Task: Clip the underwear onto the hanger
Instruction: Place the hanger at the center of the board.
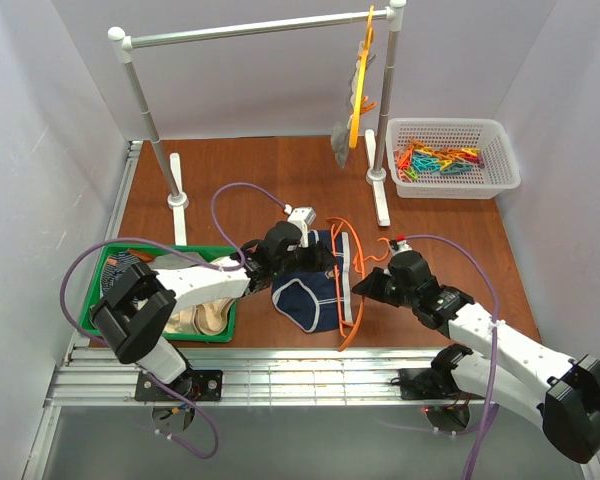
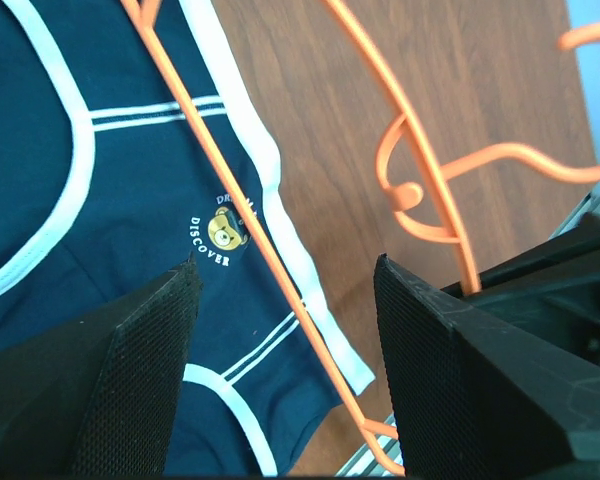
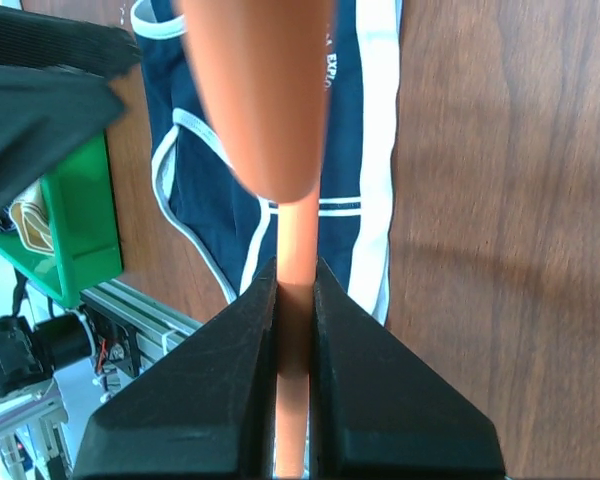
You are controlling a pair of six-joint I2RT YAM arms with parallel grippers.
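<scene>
The navy underwear [image 1: 302, 292] lies flat on the brown table, white piping showing. The red-orange hanger [image 1: 346, 290] lies across its right side. My left gripper [image 1: 320, 260] hovers open and empty over the underwear's far part. In the left wrist view its fingers [image 2: 150, 370] straddle the underwear [image 2: 100, 200] and one hanger bar [image 2: 230, 180], touching neither. My right gripper [image 1: 364, 287] is shut on the hanger's right bar. The right wrist view shows the bar [image 3: 295, 300] pinched between the jaws, with the underwear [image 3: 210, 180] beyond it.
A green bin [image 1: 220, 330] with beige underwear sits at the front left. A white basket [image 1: 495, 180] of coloured clips stands at the back right. A rail stand [image 1: 250, 30] at the back bears a yellow-orange hanger [image 1: 358, 95] with grey underwear.
</scene>
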